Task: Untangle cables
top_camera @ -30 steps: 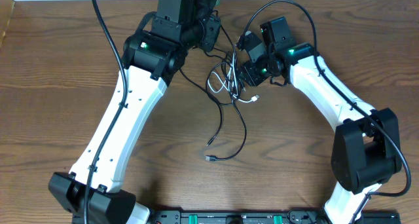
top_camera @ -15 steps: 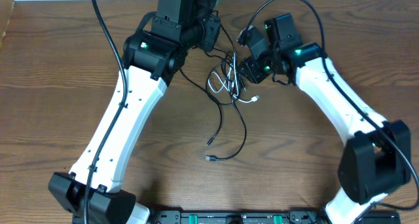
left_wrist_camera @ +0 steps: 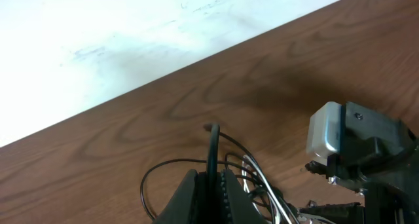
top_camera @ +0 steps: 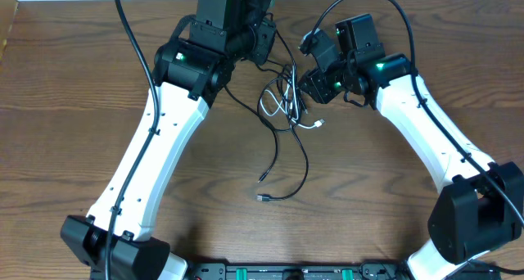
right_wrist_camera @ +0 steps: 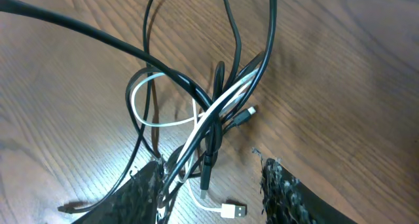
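Note:
The cables (top_camera: 282,104) lie knotted in a small bundle at the table's far middle: several black strands and a white one (right_wrist_camera: 147,119). Two black strands trail toward me, ending in plugs (top_camera: 262,180). A white USB plug (right_wrist_camera: 232,209) lies flat on the wood. My left gripper (left_wrist_camera: 211,185) is shut on a black cable (left_wrist_camera: 213,152) that sticks up past its tips, just left of the bundle. My right gripper (right_wrist_camera: 213,188) stands open over the bundle's right side. Strands pass between its fingers (right_wrist_camera: 147,191), close to the left one.
The brown wooden table (top_camera: 74,133) ends at a white surface (left_wrist_camera: 98,40) just behind the bundle. A black rail (top_camera: 286,272) runs along the front edge. Both white arms (top_camera: 155,157) flank the middle, and the right gripper's housing (left_wrist_camera: 357,152) shows in the left wrist view.
The right arm's wrist and elbow have swung a little up and to the right, while its fingertips stay at the bundle. The left arm and the cables have not moved.

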{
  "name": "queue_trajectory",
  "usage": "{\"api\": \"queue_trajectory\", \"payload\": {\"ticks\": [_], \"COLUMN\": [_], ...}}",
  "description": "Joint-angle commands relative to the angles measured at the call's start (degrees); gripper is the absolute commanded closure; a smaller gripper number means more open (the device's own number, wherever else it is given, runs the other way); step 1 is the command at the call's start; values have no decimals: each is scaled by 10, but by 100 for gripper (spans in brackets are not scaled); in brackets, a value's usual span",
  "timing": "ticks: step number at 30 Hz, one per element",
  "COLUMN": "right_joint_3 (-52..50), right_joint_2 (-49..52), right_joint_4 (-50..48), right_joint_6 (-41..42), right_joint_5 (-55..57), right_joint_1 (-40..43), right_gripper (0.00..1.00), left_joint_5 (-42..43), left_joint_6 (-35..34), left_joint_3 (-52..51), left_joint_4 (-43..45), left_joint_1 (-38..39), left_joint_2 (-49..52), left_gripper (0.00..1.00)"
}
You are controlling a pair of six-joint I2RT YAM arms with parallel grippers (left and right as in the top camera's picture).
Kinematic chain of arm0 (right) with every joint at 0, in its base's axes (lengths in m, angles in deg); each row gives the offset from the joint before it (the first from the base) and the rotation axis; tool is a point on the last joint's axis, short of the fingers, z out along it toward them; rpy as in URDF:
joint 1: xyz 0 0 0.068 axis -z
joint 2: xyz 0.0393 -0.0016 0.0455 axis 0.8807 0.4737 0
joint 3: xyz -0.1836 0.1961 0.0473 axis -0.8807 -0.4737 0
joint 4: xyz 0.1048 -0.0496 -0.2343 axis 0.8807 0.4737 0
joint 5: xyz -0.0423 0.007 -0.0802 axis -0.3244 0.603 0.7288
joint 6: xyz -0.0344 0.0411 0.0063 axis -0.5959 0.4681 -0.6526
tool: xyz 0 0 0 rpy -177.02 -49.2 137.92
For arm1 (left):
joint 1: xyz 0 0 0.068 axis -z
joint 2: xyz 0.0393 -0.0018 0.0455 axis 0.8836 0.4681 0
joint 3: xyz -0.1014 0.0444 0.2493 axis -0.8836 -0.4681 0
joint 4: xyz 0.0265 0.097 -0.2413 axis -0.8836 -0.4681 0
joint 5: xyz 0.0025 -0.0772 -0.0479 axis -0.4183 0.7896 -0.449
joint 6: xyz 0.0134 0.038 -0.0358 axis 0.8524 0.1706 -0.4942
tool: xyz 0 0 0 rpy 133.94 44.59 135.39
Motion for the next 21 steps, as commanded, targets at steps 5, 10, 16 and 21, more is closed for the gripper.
{"api": "queue_trajectory", "payload": {"ticks": [5,10,16,21], "right_joint_3": [-3,-3,-3,-3], "right_joint_2": [6,25,32,36], "right_joint_4": [0,0,-6,-4], "right_joint_6": [-3,-3,-3,-3], "right_joint_5": [-5,-5,-5,1], "right_joint_1": [-15,-25,-33,-33], "right_gripper": [54,55,55,55], "left_joint_5": [-6,-6,-6,-6], "left_joint_6": [5,5,5,5], "left_joint_3": [3,3,3,3], "left_joint_4": [0,-1,-2,-2], "left_joint_1": [-3,-3,-3,-3], "left_joint_2": [1,1,1,1], "left_gripper": [92,92,93,93]}}
